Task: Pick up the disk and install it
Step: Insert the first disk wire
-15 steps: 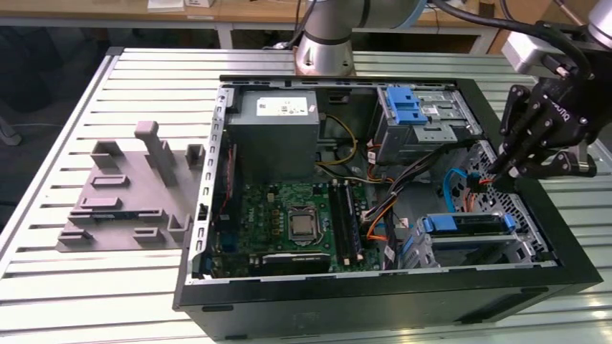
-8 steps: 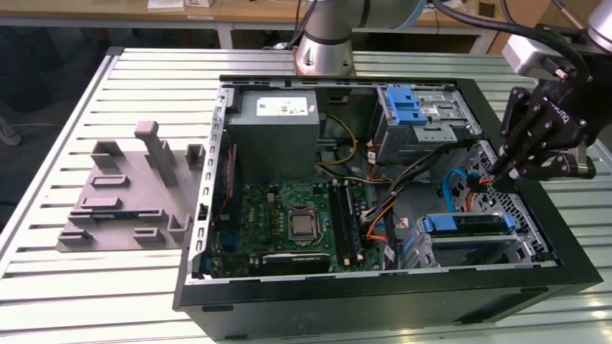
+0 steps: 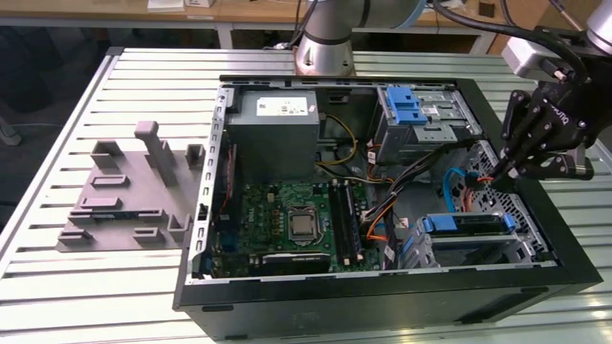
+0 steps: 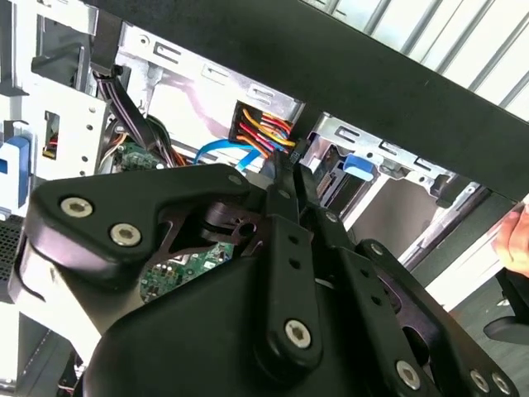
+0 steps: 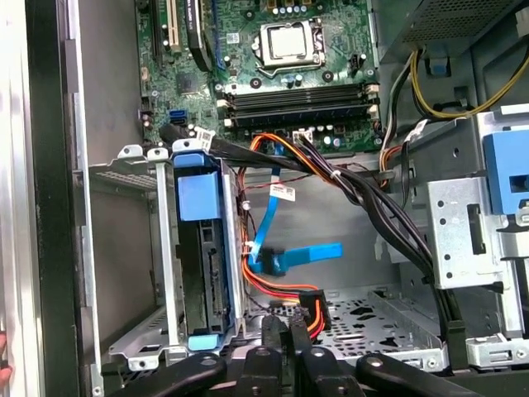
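Gripper pinched narrow and empty over the open case

I hover at the frame's right edge, holding nothing. The disk sits lower right, slotted into its metal bay, whose walls grip the blue carrier rails; I judge it seated.

White sticker on grey power-supply box, print too small to read, nothing else legible

Inside the case, the disk lies toward the exterior view's right.
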You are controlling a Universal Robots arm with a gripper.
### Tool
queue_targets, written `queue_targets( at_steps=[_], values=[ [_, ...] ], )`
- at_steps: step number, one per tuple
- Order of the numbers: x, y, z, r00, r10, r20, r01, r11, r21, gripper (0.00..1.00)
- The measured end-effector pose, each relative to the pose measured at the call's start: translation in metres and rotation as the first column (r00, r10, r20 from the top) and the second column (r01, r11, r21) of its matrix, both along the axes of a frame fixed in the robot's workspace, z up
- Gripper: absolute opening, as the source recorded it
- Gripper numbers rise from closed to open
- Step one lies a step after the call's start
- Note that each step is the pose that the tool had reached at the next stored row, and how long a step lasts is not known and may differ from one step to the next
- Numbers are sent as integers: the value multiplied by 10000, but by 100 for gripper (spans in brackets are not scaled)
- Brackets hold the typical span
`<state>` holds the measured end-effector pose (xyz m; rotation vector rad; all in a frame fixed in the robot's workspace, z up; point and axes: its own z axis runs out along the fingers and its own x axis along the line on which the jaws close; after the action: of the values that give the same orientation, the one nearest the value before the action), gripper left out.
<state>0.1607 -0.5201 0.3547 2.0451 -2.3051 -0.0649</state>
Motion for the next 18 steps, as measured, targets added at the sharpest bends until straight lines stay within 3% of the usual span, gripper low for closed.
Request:
queue_targets(
  at_steps=[10,12,15,18],
  values=[
    [-119,3,15,9998,0,177,1,10000,-25,16],
    [-145,3,15,9997,0,254,1,10000,-24,16],
    [-184,3,15,9990,9,438,-8,10000,-24,16],
    [-216,-16,15,9985,34,544,-32,10000,-26,16]
  ],
)
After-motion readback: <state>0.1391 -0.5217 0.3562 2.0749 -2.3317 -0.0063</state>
